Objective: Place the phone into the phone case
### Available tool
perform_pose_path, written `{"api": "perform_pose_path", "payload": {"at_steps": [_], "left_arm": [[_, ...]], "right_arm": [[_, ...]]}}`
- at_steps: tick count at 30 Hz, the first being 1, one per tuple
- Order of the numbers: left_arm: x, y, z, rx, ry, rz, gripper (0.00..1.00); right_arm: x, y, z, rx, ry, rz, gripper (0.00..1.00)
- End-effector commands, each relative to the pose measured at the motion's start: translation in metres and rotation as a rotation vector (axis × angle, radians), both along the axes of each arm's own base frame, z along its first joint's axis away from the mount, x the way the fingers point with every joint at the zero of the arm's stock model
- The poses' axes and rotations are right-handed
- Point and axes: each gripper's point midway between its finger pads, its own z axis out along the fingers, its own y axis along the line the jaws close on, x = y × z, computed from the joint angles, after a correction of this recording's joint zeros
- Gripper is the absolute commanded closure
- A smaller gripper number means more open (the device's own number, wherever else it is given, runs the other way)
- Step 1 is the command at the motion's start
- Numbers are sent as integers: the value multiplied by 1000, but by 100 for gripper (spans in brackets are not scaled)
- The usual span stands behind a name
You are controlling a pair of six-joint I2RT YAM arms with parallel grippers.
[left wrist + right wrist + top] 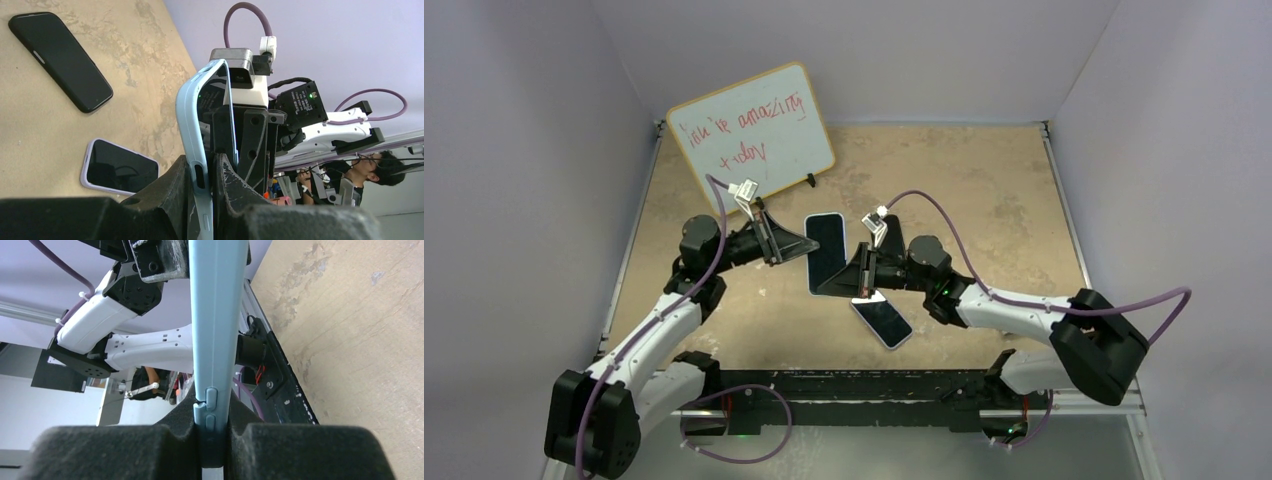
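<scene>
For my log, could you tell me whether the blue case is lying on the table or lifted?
Lifted: left gripper and right gripper pinch the blue case above the table.

A tan, mottled table [984,200] carries a whiteboard [752,135] propped at its back left. Toward the near edge and right of the whiteboard, a lilac-edged phone [882,320] lies screen up; a black phone [60,60] lies flat, apart from it.

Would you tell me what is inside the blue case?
A dark flat face shows inside the case; phone or bare lining, I cannot tell. The left pincer and right pincer cover its side edges.
</scene>
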Motion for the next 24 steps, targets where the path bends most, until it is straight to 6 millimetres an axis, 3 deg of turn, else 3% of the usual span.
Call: {"api": "perform_pose_path", "payload": {"at_steps": [1,6,12,18,24], "left_arm": [[14,6,9,60,-143,61,100],[14,7,3,53,-72,62,100],[19,10,-20,104,4,81,100],[29,11,-70,189,148,93,100],[37,14,-116,278,227,98,100]], "right_arm": [[6,-1,16,43,-9,-43,99],[12,-6,4,-24,-18,-98,66],[13,-28,-18,-146,-16,-183,21],[16,-53,-30,-217,-43,-293,1],[16,-73,-34,-285,-74,-349,1]]}}
